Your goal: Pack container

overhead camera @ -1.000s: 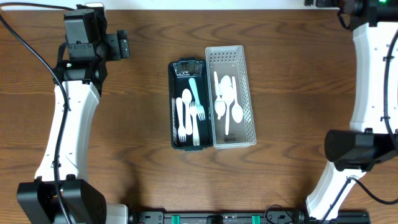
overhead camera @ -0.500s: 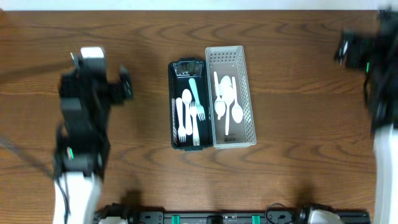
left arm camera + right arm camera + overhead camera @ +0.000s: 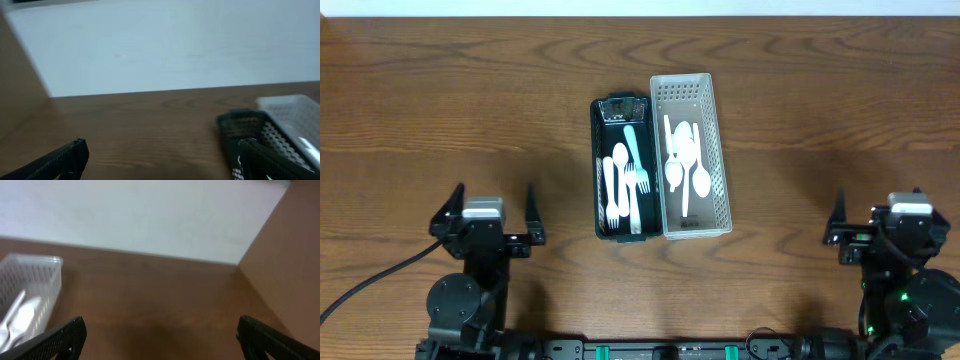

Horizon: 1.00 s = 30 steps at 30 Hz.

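Note:
A dark green container (image 3: 600,165) sits at the table's middle with white forks, a spoon and a light blue utensil (image 3: 631,150) in it. A white perforated basket (image 3: 719,150) touches its right side and holds several white spoons (image 3: 685,160). My left gripper (image 3: 490,210) is open and empty at the near left. My right gripper (image 3: 890,215) is open and empty at the near right. The left wrist view shows the dark container (image 3: 240,127) and the basket (image 3: 295,112) ahead to the right. The right wrist view shows the basket (image 3: 32,277) at the left.
The brown wooden table (image 3: 800,100) surrounds both containers. A white wall stands behind the far table edge in both wrist views. A black rail (image 3: 670,350) runs along the near edge.
Both arms have pulled back from the far corners of the table to the near edge. The containers and utensils have not moved.

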Available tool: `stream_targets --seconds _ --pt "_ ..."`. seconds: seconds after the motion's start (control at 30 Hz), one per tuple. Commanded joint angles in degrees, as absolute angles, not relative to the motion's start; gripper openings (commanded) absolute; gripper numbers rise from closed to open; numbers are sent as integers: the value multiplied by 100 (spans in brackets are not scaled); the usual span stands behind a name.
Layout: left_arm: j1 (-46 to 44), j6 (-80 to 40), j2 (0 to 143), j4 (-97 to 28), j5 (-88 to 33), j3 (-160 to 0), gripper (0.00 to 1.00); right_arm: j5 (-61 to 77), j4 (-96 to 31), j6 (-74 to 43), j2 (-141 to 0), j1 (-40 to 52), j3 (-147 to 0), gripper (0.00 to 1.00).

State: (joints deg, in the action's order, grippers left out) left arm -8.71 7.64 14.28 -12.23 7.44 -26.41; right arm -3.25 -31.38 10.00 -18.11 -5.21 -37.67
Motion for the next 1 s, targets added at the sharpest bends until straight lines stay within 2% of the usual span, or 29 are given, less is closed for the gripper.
stream_targets --seconds 0.0,0.43,0.97 --pt "-893 856 1367 -1251 1511 -2611 98 -447 -3428 1120 -1758 -454 -3701 99" --pt "-893 856 1372 -1839 1509 -2611 98 -447 -6187 1120 -1763 -454 -3701 99" --pt "-893 856 1372 -3795 1509 -2611 98 -429 -6182 1120 -1581 -244 -3693 99"
